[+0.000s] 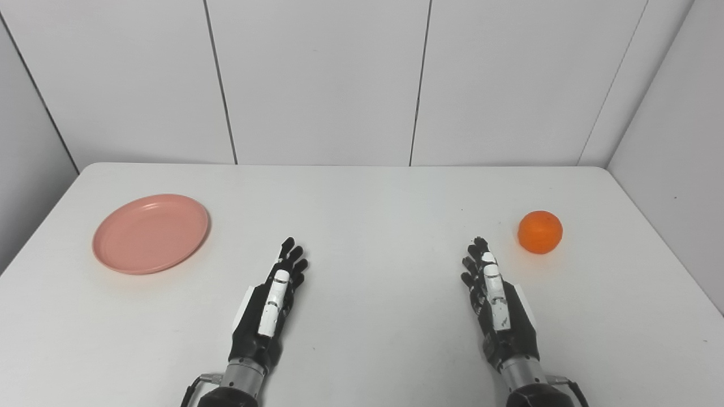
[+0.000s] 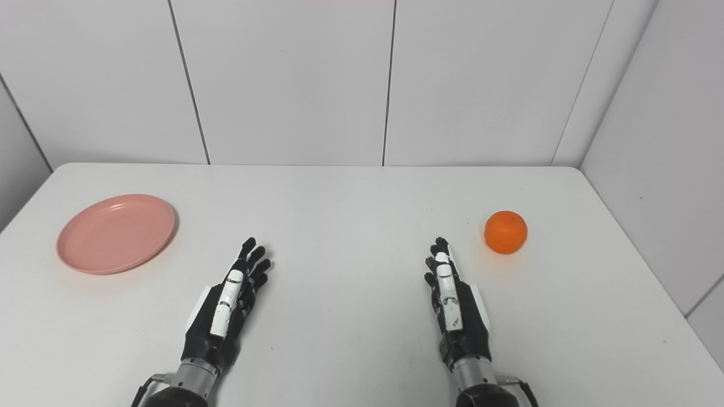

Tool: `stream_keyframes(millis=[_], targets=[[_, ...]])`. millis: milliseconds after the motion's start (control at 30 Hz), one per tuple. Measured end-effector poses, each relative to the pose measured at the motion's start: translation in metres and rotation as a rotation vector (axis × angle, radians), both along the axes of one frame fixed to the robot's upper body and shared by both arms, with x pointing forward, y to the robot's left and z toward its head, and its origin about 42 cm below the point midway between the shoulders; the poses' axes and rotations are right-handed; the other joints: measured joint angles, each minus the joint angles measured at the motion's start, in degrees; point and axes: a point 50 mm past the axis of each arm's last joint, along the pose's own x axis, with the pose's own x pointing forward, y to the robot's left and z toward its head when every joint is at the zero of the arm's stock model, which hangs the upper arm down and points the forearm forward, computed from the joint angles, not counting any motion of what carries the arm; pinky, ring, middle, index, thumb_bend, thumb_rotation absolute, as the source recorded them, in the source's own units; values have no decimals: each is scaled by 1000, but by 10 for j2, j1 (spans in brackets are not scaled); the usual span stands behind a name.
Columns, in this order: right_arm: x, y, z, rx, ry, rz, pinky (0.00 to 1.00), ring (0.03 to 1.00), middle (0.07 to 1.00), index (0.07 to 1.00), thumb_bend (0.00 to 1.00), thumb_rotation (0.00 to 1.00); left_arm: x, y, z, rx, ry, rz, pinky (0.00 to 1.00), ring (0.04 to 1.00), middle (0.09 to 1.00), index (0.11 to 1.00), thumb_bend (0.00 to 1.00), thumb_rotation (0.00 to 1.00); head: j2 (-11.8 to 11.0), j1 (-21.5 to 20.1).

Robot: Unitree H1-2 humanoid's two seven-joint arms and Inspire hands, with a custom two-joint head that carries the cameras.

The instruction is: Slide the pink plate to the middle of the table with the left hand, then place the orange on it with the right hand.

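The round pink plastic plate (image 1: pixel 150 233) sits off to the left of the left robot hand (image 1: pixel 275 299), whose fingers are spread and empty.

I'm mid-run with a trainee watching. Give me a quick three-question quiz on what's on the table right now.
1. True or false: the orange already lies on the pink plate.
2. Which hand is nearer the orange: A) left hand B) right hand?
3. Fill in: both hands hold ____.

Key: 1 false, they lie apart at opposite sides of the table. 2 B. 3 nothing; both are open.
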Motion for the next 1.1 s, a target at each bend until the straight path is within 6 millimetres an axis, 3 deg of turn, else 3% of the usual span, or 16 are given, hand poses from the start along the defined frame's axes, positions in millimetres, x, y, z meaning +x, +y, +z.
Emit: stream_keyframes(millis=[1100], targets=[[0,0,0,0,1,-1,1000,1000,1000,1000,291,1000,0,0,0,0,1,0,986,969,987,983,380,1000,4,4]])
